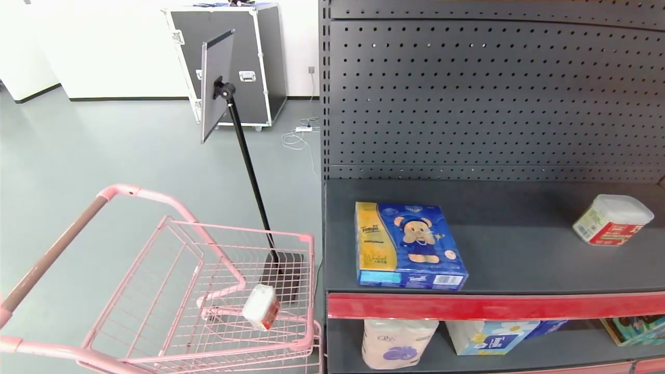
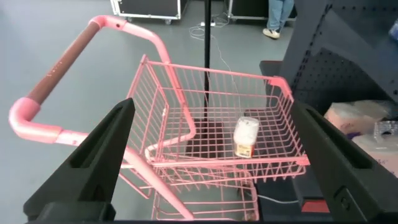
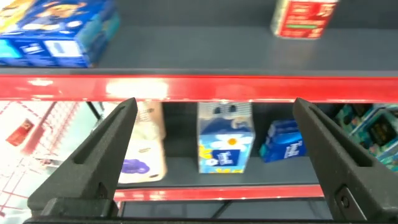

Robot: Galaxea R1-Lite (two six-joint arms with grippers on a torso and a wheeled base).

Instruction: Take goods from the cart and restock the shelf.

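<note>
A pink wire cart (image 1: pixel 171 291) stands to the left of the dark shelf (image 1: pixel 499 259). One small white tub with a red label (image 1: pixel 261 307) lies on its side in the cart basket (image 2: pixel 273 155), also seen as the tub (image 2: pixel 245 136) from above. On the shelf lie a blue and yellow tissue box (image 1: pixel 405 245) and a white tub with a red label (image 1: pixel 612 219). My left gripper (image 2: pixel 214 168) hovers open above the cart, well short of the tub. My right gripper (image 3: pixel 214 168) is open in front of the red shelf edge (image 3: pixel 205 85), holding nothing.
The lower shelf holds a white roll pack (image 1: pixel 397 342), a blue and white tissue box (image 3: pixel 225 135) and more blue packs (image 3: pixel 283 140). A black pole stand with a panel (image 1: pixel 244 156) rises just behind the cart. A black flight case (image 1: pixel 228 62) stands farther back on open grey floor.
</note>
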